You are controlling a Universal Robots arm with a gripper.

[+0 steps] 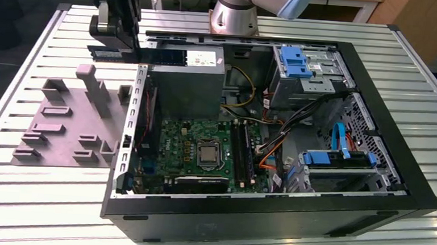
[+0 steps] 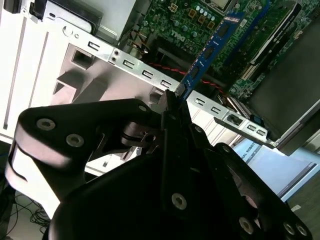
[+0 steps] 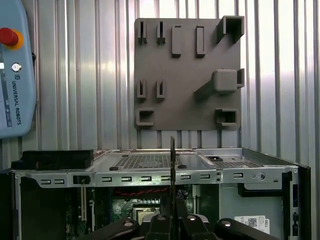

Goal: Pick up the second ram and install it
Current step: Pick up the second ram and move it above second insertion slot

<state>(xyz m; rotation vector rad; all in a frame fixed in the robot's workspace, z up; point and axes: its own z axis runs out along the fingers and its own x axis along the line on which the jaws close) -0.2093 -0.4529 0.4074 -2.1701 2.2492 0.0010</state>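
My gripper hangs above the left wall of the open computer case in the exterior view, shut on the second ram. The stick lies level in the air, reaching over the case's rail toward the motherboard. In the second wrist view the blue-green ram sticks out from between the black fingers, above the case's metal rail. The first wrist view shows the ram edge-on as a thin dark line above the gripper. The green motherboard with its long black sockets lies below in the case.
A grey moulded holder block lies on the slatted table at the exterior view's left, also seen as the holder block. Cables, blue drive cages and brackets crowd the case's right half. A pendant rests on the table.
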